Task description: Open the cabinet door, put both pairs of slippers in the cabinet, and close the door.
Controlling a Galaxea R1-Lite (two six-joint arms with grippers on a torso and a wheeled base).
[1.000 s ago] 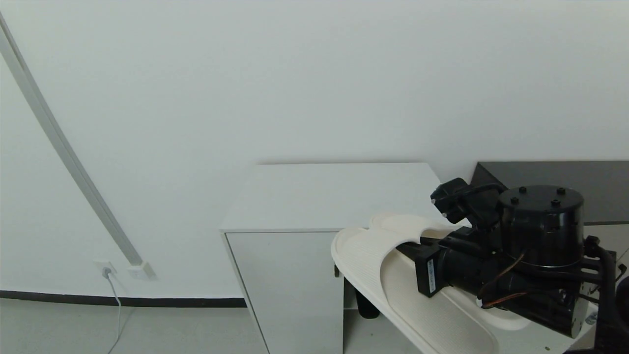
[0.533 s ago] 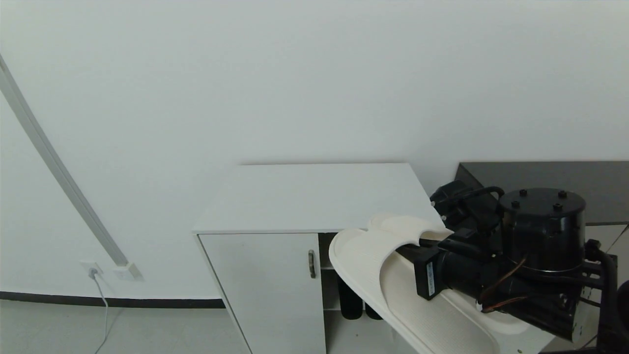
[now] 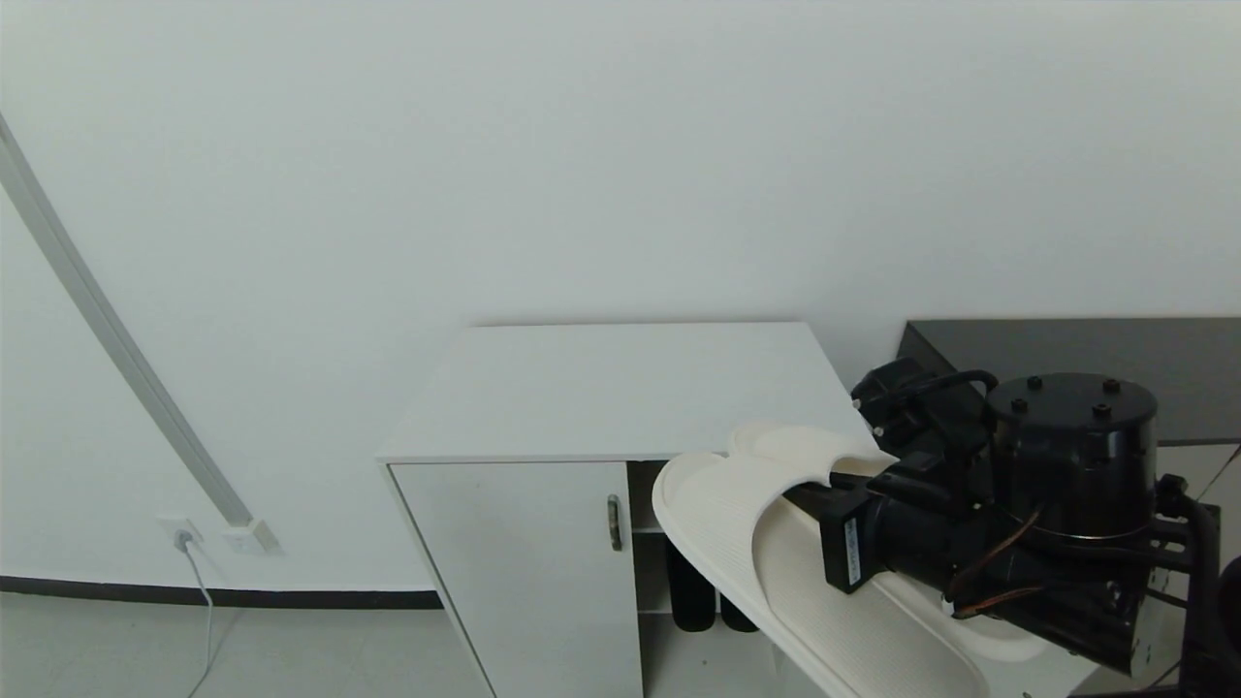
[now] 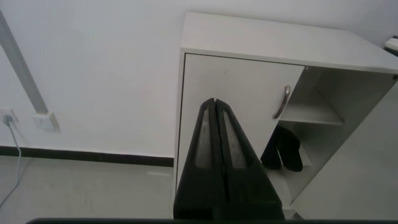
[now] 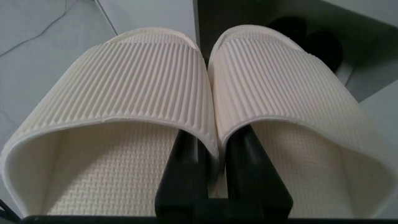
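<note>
Right fingers clamp the cream slippers: slide them in level above the black pair (probably slippers); left fingers pressed together, empty

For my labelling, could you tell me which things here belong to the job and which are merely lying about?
Job: cabinet, shut door, cream slippers in right gripper, black slippers inside.
Lying about: wall socket, cable, wall trunking, dark table.

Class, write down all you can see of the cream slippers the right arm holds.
The cream slippers are a matching pair, foam-like, with ribbed straps and textured footbeds. They sit side by side, toes toward the open cabinet, held aloft. The right pincer clamps their adjoining inner edges under the straps.
</note>
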